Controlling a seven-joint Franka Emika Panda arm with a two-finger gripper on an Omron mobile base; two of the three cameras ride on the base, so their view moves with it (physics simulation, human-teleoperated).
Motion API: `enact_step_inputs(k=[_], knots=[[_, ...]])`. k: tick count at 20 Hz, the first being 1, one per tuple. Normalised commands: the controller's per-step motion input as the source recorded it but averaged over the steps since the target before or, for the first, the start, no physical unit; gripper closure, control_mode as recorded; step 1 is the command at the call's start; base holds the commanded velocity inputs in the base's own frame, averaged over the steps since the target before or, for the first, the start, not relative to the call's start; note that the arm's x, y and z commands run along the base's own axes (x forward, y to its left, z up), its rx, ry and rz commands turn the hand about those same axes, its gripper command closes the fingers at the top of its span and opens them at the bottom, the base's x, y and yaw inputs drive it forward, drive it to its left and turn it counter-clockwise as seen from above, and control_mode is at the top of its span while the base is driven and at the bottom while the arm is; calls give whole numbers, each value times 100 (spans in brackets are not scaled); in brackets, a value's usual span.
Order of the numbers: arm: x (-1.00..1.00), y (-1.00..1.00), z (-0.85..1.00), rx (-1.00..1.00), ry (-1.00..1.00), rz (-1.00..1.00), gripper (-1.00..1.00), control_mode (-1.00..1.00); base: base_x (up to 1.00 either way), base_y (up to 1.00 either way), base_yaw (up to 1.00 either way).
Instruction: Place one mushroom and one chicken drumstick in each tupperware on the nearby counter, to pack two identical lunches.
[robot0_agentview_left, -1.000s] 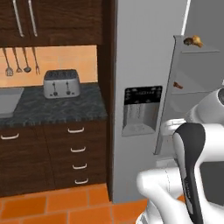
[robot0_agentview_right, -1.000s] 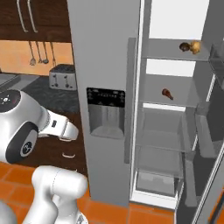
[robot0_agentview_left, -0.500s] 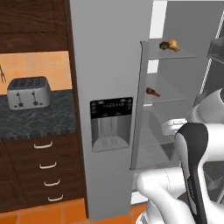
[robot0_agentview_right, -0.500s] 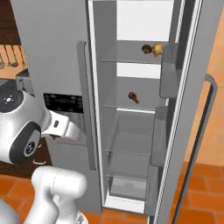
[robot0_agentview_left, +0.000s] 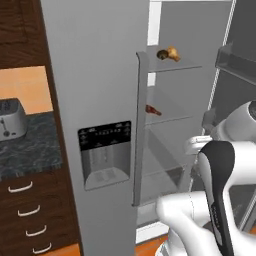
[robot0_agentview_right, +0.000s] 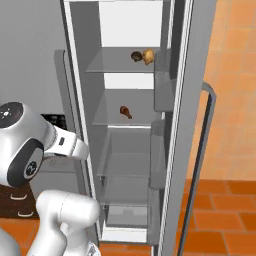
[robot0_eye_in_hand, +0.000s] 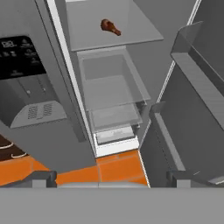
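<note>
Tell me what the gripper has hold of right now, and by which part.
Nothing is held. The gripper is open, its tips wide apart with only floor and the fridge's lower edge between them. The chicken drumstick lies on a fridge shelf, far off.

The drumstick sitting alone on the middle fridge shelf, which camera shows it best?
The hand view: the chicken drumstick lies unobstructed on the glass shelf, fat end and bone knob both distinct. The right base view shows it small but whole. The left base view shows it partly behind the fridge door handle.
</note>
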Motion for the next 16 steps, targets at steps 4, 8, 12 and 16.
enact_step_inputs(k=[4, 8, 12, 16], knots=[[0, 0, 0, 0, 0, 0, -100, 100, 80, -7, -12], [0, 0, 0, 0, 0, 0, -100, 100, 89, -13, -7], [0, 0, 0, 0, 0, 0, -100, 100, 46, -50, 0], [0, 0, 0, 0, 0, 0, -100, 100, 40, -55, 0]])
